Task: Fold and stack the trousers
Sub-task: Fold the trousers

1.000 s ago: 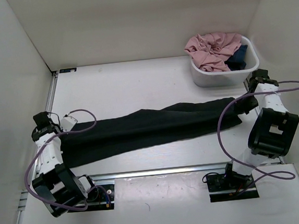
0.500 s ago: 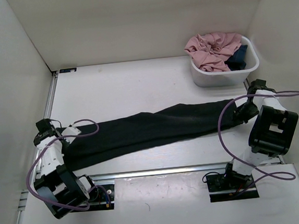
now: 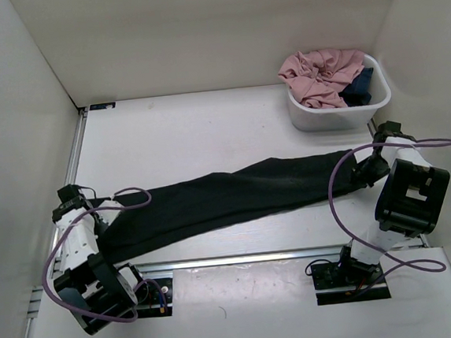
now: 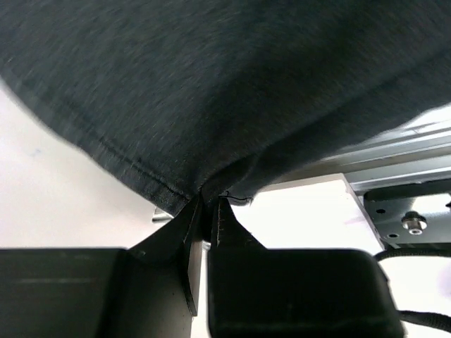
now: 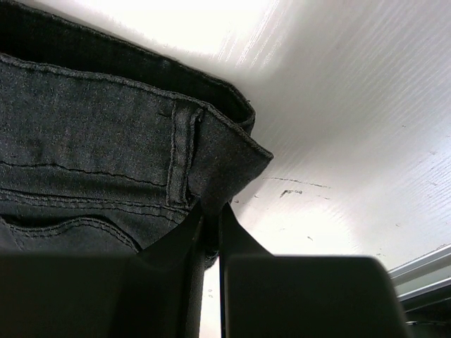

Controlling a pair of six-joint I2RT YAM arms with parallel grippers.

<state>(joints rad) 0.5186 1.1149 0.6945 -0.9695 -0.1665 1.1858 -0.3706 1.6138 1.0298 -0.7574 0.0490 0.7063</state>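
**Holding the black trousers at both ends**

The trousers (image 3: 228, 196) are stretched out long across the white table (image 3: 206, 131), from the left side to the right side. They run a little diagonally: the left end is closer to the near edge and the right end is farther back. The two legs lie together as one dark band, which is wider on the left.

The left gripper (image 4: 208, 204) has its fingers almost together, with only a thin fold of the fabric between them. It pinches the cloth at a stitched hem, and from this point the cloth spreads upward and to both sides in the wrist view. Just beside this end is the metal rail (image 3: 241, 258) at the near edge of the table.

The right gripper (image 5: 211, 208) is also nearly closed on the trousers. It holds them at the waistband end, where a belt loop and a curved pocket seam can be seen (the corner of the waistband folds over just above the fingertips). The table under this corner is bare and bright.

Behind the right arm, just behind the trousers, stands a white tub (image 3: 308, 118). A pink garment (image 3: 320, 74) fills most of it, and a small dark blue garment (image 3: 358, 88) sits at its right side. A purple cable (image 3: 335, 199) loops from the right arm down toward its base.
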